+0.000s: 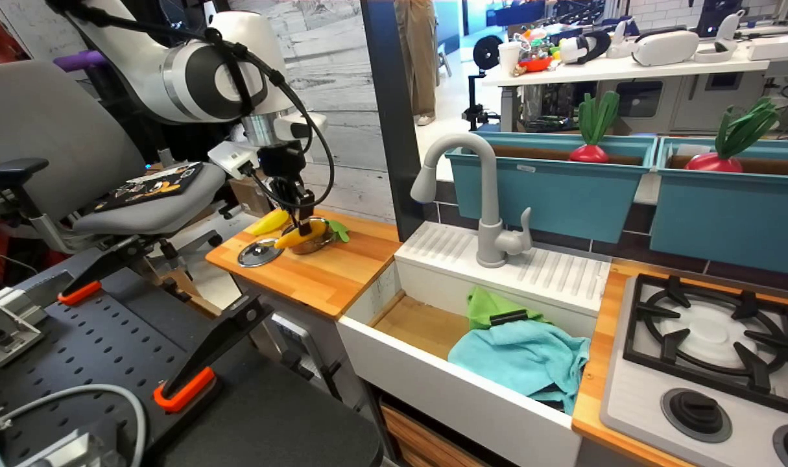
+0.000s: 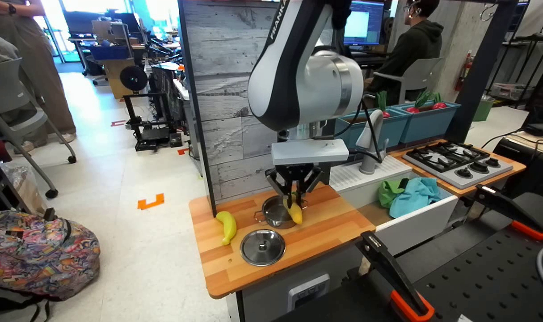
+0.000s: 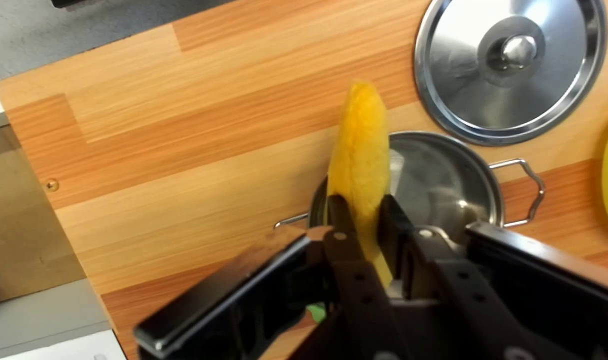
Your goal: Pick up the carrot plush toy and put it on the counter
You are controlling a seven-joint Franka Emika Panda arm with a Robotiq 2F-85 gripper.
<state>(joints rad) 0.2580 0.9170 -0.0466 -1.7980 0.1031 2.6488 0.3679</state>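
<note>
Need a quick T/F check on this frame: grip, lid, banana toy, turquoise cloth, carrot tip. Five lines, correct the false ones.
1. The gripper is closed on the carrot plush toy. True.
2. The steel lid sits on the steel pot. False: it lies beside the pot on the counter.
3. The yellow banana toy lies on the counter. True.
4. The turquoise cloth lies on the counter. False: it lies in the sink.
5. In the wrist view, the carrot plush toy's tip reaches past the pot's rim. True.
</note>
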